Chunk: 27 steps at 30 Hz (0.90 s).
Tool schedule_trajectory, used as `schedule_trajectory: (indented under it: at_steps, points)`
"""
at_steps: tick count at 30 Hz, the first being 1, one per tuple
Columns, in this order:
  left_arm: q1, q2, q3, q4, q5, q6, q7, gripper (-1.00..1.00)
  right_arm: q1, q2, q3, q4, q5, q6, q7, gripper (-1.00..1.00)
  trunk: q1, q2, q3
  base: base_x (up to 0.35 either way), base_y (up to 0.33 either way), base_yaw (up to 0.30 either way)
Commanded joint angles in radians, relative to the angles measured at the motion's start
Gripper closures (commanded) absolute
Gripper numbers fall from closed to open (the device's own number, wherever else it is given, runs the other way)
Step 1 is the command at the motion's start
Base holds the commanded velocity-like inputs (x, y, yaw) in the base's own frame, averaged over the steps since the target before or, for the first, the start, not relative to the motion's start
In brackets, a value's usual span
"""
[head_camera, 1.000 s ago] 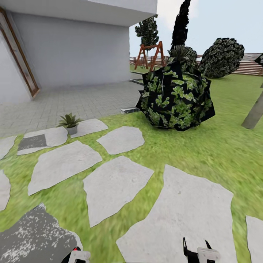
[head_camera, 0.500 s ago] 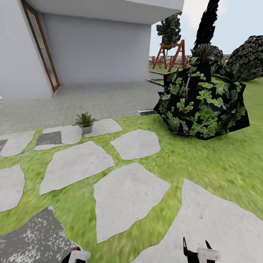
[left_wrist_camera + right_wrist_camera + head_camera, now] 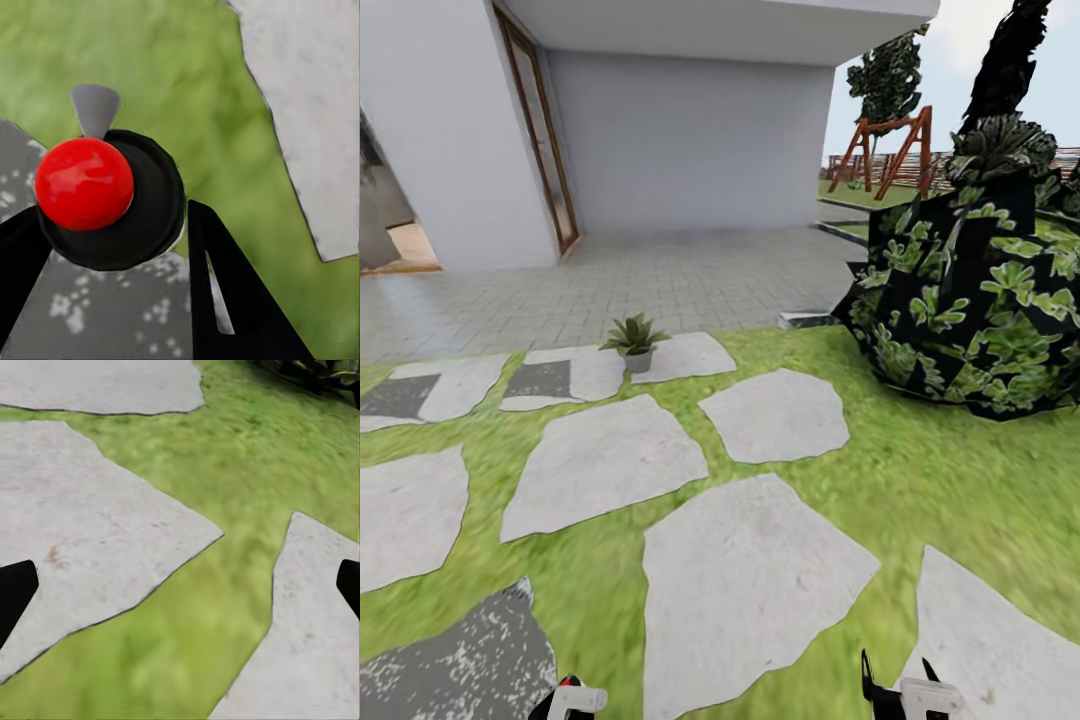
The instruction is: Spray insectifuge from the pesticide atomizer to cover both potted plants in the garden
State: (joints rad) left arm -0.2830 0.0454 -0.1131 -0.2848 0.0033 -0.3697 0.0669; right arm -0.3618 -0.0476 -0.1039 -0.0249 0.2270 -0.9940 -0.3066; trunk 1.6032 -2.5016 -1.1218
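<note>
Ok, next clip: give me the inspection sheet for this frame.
Surface: lawn with grey stepping stones.
Job's things: one potted plant upright at a stone's edge near the patio.
Clutter: nothing seen.
Grippers: left gripper fingers apart, red ball between them; right gripper open, nothing between the fingers.
Cables: nothing seen.
Surroundings: house wall, paved patio, big leafy bush, swing frame.

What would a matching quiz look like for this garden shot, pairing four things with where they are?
Things:
1. potted plant
2. swing frame
3. big dark bush
4. wooden-framed door

Places:
A. at the head view's right, on the lawn
B. on a stepping stone beside the paving
C. in the house wall, at the left
D. far off, past the paving

Pairs: 1-B, 2-D, 3-A, 4-C
</note>
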Motion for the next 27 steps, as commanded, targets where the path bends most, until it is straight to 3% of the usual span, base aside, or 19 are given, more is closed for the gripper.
schedule_trajectory:
  at_steps: [1,10,27]
  points:
    - [-0.001,0.001,-0.008,0.001,0.000,-0.003,0.007,1.00,0.000,0.000,-0.008,0.000,0.011,-0.002,-0.003,-1.00,0.000,0.000,-0.001,0.340,0.000,0.256]
    - [0.000,0.002,-0.008,0.001,0.001,-0.003,0.007,1.00,0.000,-0.001,-0.008,0.000,0.011,-0.002,-0.003,-1.00,0.000,0.000,-0.001,0.340,0.000,0.211]
    - [0.000,0.002,-0.008,0.001,0.001,-0.003,0.007,1.00,0.000,-0.001,-0.008,0.000,0.012,-0.002,-0.003,-1.00,0.000,0.000,-0.001,0.340,0.000,0.008]
